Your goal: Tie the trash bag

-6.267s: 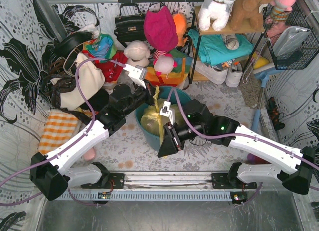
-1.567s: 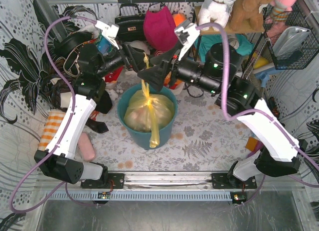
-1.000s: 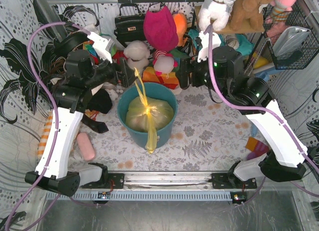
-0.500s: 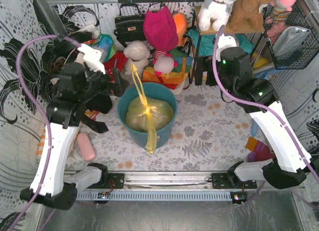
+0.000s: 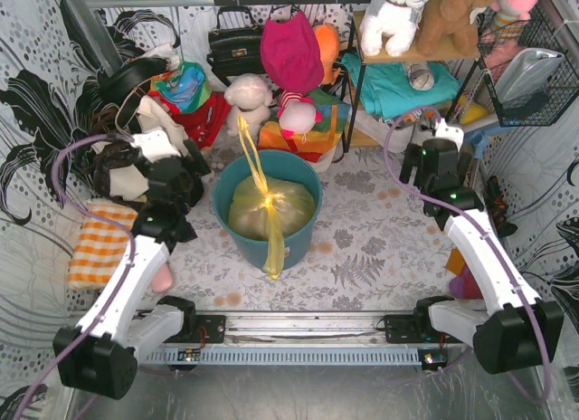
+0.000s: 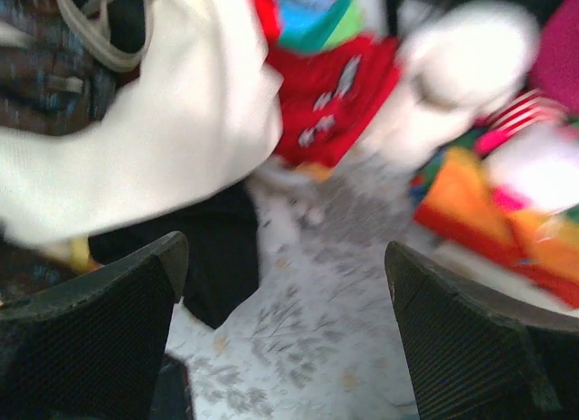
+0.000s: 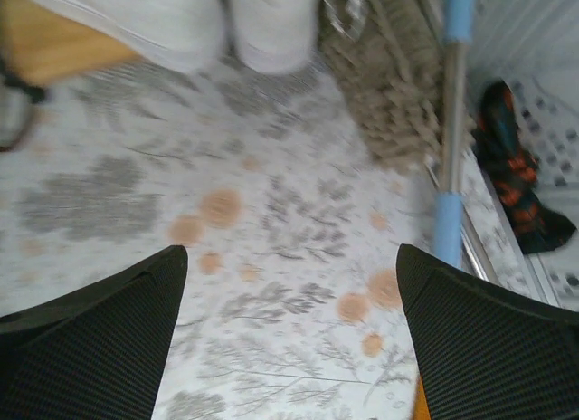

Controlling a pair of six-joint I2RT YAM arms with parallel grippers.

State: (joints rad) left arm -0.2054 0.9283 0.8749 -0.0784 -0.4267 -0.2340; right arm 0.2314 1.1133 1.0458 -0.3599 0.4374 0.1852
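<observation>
The trash bag sits down inside the teal bin, which stands on the patterned desk about midway between the two arms. It is thin, see-through yellow-green plastic, puffed into a rounded bundle that fills the bin's mouth, with pale crumpled stuff showing through the skin. The neck is gathered into a bright yellow knot at the top centre. One twisted tail stands up from that knot and leans toward the far-left rim. The other runs forward, drapes over the near rim and hangs down the bin's outer wall.

Neither arm touches it. The left end effector is off to the bin's left, fingers spread wide with nothing between them, facing a cream cloth bag and a blurred white plush toy. The right end effector is well to the right, likewise spread and holding nothing, above bare desk near a broom.
</observation>
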